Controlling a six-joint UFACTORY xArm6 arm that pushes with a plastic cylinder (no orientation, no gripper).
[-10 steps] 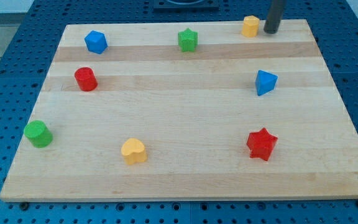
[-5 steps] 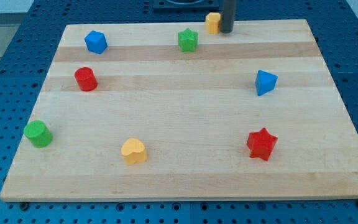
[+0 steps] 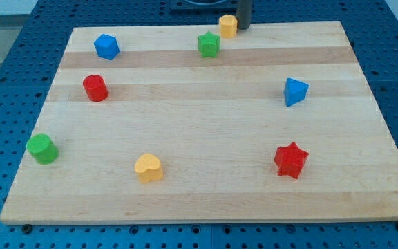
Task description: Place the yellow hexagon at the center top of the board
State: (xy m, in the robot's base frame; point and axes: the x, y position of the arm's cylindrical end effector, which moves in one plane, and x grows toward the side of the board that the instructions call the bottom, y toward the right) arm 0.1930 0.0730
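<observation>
The yellow hexagon [image 3: 228, 25] sat at the board's [image 3: 199, 200] top edge, near the middle. My tip [image 3: 244, 27] touched its right side. The green star [image 3: 209, 45] sat just beside it, lower left.

A blue perforated table [image 3: 5, 41] surrounds the wooden board [image 3: 206, 145].

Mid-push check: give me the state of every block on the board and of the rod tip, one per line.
yellow hexagon: at the top edge, near centre, tip against its right side.
my tip: on the board, right of the yellow hexagon.
green star: free, just below-left of the hexagon.
blue cube: free, top left.
red cylinder: upright, left.
green cylinder: upright, lower left.
yellow heart: free, bottom.
red star: free, lower right.
blue block: free, right.
</observation>
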